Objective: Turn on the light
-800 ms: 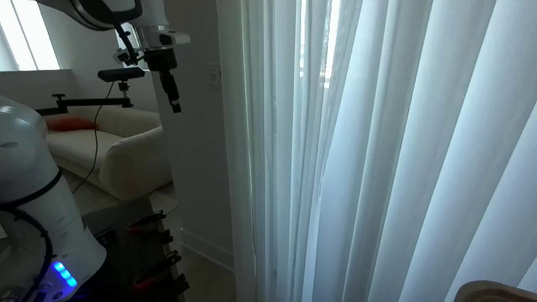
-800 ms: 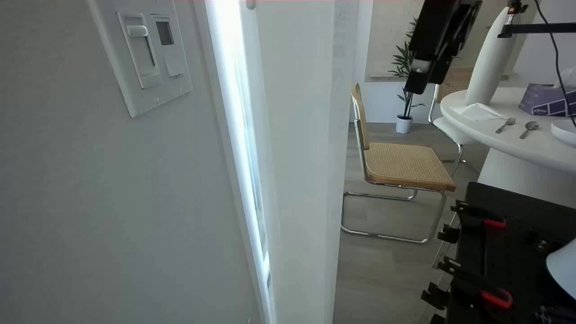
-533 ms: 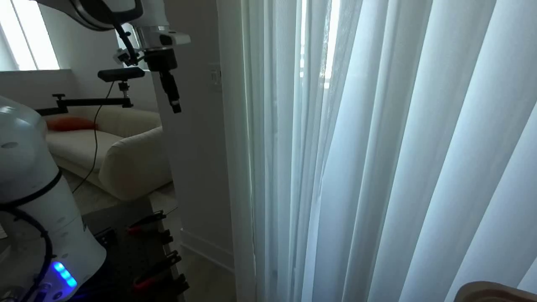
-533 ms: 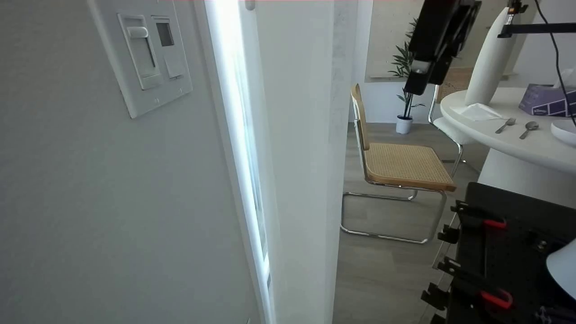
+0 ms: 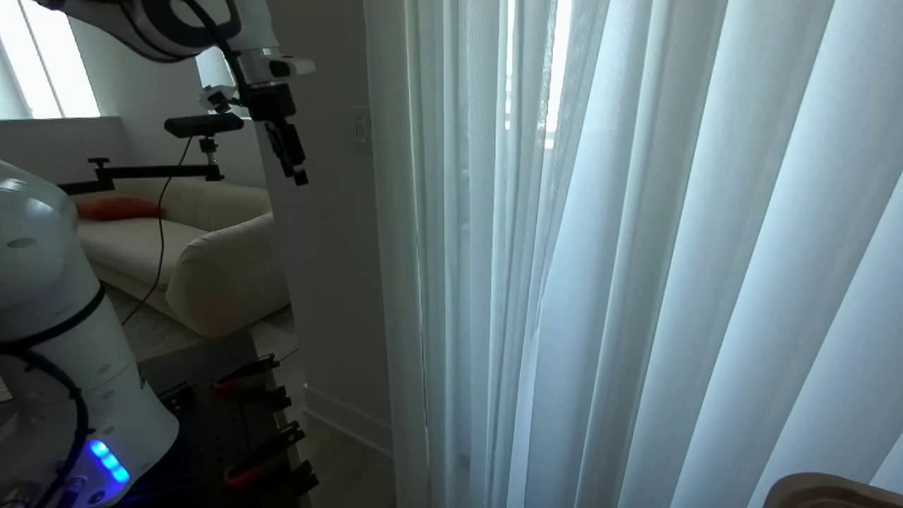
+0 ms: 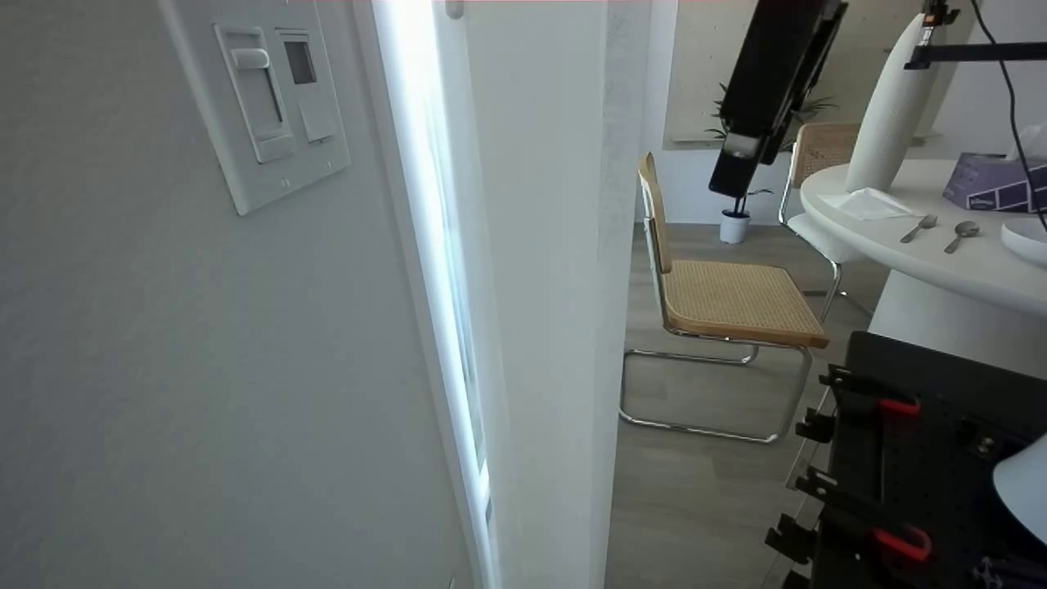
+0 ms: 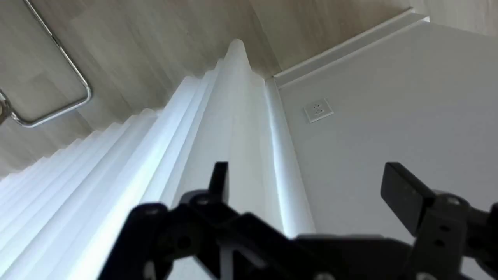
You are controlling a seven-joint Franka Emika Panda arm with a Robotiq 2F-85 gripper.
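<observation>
A white wall plate (image 6: 219, 168) with a slider switch (image 6: 249, 59) and a smaller rocker switch (image 6: 316, 120) is on the grey wall in an exterior view. The slider knob sits at the top of its slot. The plate also shows small and dim beside the curtain in an exterior view (image 5: 361, 130). My black gripper (image 5: 300, 176) points down, apart from the wall and left of the plate there. It also shows right of the white curtain edge (image 6: 732, 176). In the wrist view my gripper (image 7: 306, 171) is open with nothing between its fingers; the switch plate is out of view.
Long white curtains (image 5: 564, 282) hang beside the wall (image 5: 338, 282); they also fill the left of the wrist view (image 7: 155, 163). A wall outlet (image 7: 318, 110) is low on the wall. A cane chair (image 6: 736, 303), round table (image 6: 924, 254) and sofa (image 5: 226, 275) stand around.
The arm is still at first, then the gripper moves left and down in an exterior view, passing in front of the plant. In an exterior view it shifts slightly up and turns, showing both fingers.
</observation>
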